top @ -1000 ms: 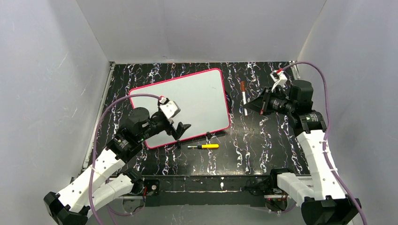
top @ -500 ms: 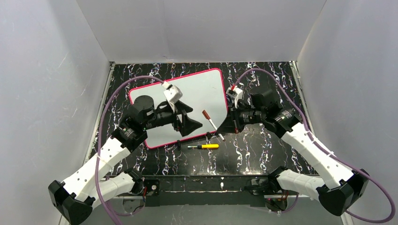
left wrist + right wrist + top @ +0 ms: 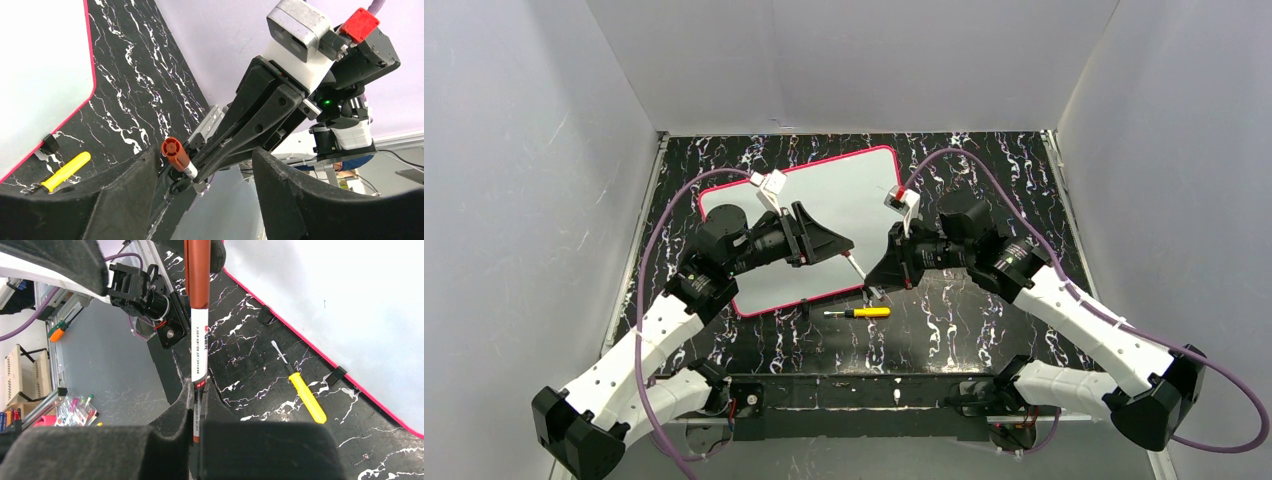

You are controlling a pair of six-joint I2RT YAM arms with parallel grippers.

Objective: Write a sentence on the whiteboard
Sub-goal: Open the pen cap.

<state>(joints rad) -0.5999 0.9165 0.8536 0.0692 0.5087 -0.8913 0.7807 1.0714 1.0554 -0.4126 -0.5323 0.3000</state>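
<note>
Yellow-handled screwdriver (image 3: 859, 312) nearest, loose on the black marbled worktop (image 3: 944, 325), just off the near rim of the whiteboard (image 3: 854, 195); best kept clear of any low sweep.

Above it, up in the air by the board's near right corner: marker (image 3: 199, 340), white barrel, red-brown cap (image 3: 175, 151) on. Right claw (image 3: 196, 390) clamped shut on the barrel's tail end, cap pointing into the left claw (image 3: 202, 152). Left claw open, one finger either side of the cap, neither seen touching it.

Marker judged light, rigid, smooth plastic, so liable to twist or slip. Cap best pinched squarely across its round body and pulled straight along the barrel, not levered. Fit probably snug, calling for a firm hold at both ends.

Farther back, whiteboard flat on the worktop, left of centre, slightly skewed, pink-red rim, small black clips (image 3: 338, 374) on the near edge. Probably thin and light enough to slide under pen pressure; gentle downward load advised. No sentence visible on it, so writing not begun.

Bare board mostly towards the far right corner. Open worktop to the right and beyond. Pale walls (image 3: 524, 200) on three sides, limiting elbow swing.
</note>
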